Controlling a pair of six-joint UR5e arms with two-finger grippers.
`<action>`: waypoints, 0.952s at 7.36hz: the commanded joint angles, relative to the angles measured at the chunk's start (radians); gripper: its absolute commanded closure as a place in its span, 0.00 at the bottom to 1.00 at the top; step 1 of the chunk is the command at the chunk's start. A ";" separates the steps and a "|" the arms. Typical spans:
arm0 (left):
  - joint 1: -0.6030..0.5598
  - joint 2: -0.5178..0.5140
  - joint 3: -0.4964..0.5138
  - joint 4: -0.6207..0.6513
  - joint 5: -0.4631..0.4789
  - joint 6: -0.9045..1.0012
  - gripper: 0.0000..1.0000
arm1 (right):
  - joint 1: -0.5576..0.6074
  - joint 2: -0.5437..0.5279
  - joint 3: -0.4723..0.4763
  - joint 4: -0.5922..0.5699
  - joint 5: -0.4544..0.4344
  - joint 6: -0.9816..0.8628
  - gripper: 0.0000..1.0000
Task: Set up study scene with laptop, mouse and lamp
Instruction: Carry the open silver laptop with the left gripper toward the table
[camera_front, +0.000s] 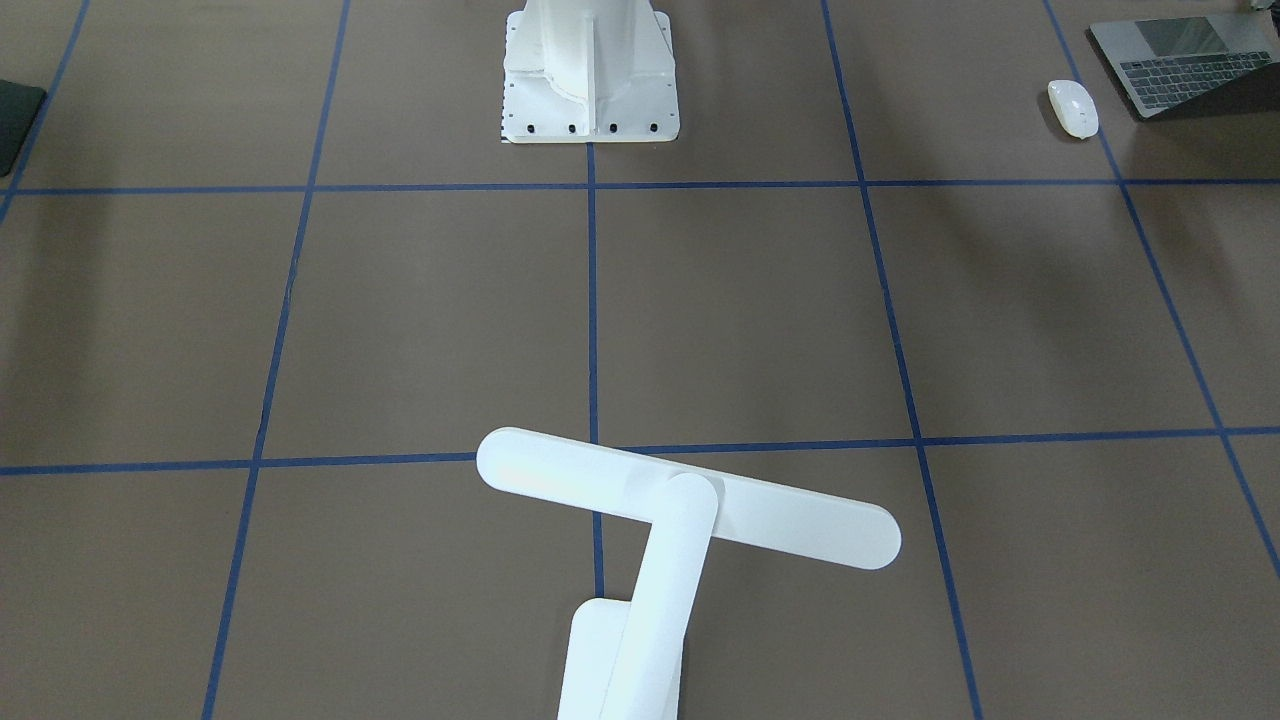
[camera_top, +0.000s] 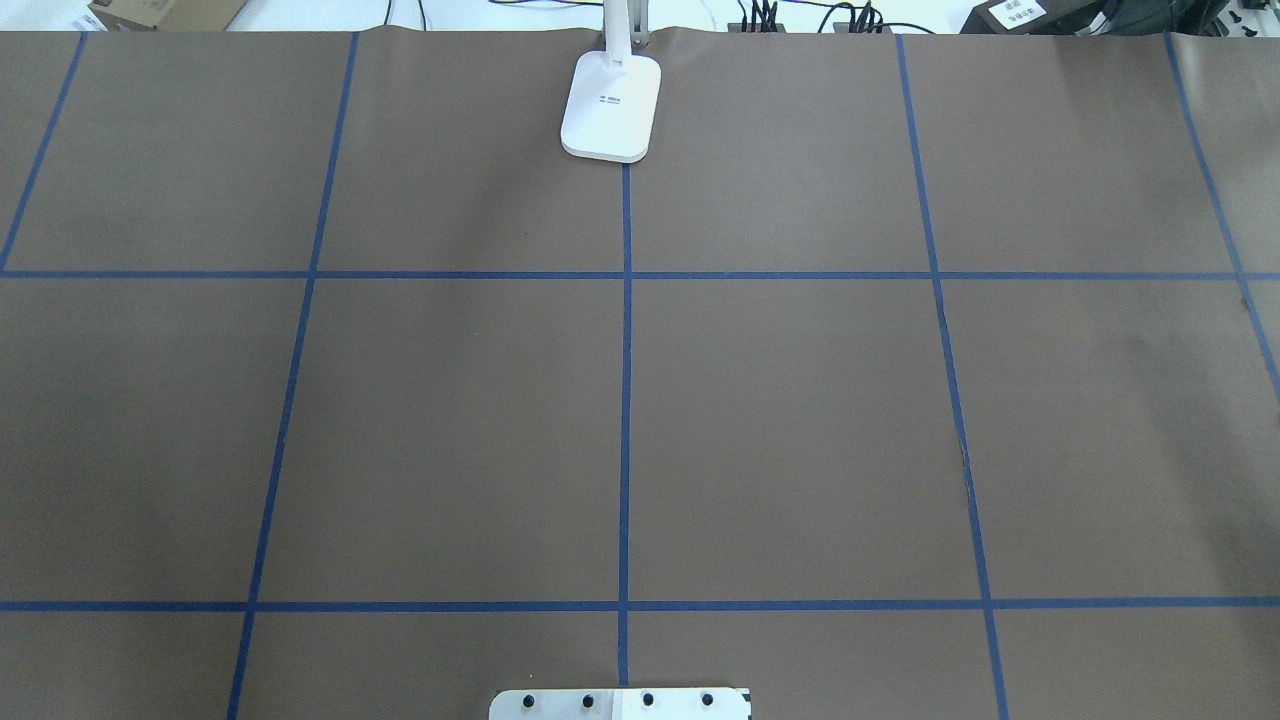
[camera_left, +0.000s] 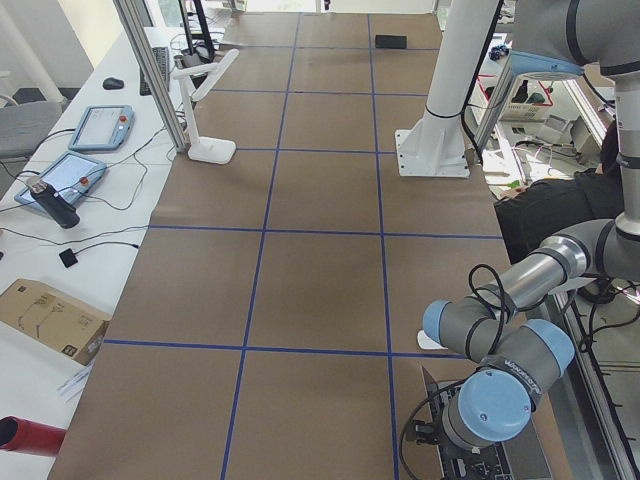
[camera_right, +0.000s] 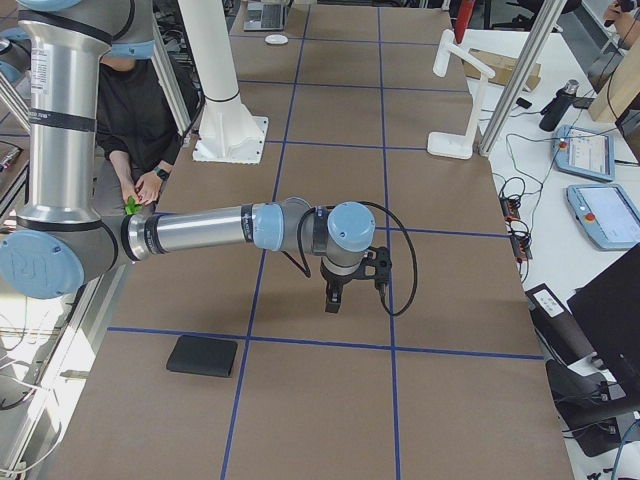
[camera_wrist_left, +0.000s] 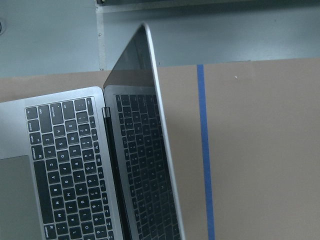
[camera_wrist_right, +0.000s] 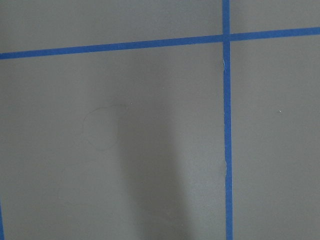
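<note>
The laptop (camera_front: 1180, 60) is sitting open in the upper right corner of the front-facing frame. The mouse (camera_front: 1072, 108) is lying just beside it on the bench (camera_front: 760, 300), not touching. The lamp (camera_front: 690, 500) is standing at lower centre. The left end effector (camera_left: 430, 440) is hovering over the laptop keyboard. The right end effector (camera_right: 333, 303) is pointing down at bare bench. Whether either is wide or narrow, I cannot tell.

Overhead looks forward and down, front-facing steeply down from across; both catch the lamp (camera_top: 610, 105). Side views look along the surface (camera_left: 300, 280) from its ends; wrist cameras sit close above it
</note>
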 joint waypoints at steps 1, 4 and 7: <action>0.001 0.000 0.032 -0.007 -0.001 0.003 0.00 | 0.000 -0.001 0.005 0.000 0.000 -0.001 0.01; 0.001 0.000 0.044 -0.007 -0.004 0.004 0.00 | 0.000 -0.001 0.009 0.000 0.000 -0.001 0.01; 0.004 -0.003 0.044 -0.007 -0.010 0.004 0.00 | 0.000 -0.001 0.009 0.000 0.000 0.001 0.01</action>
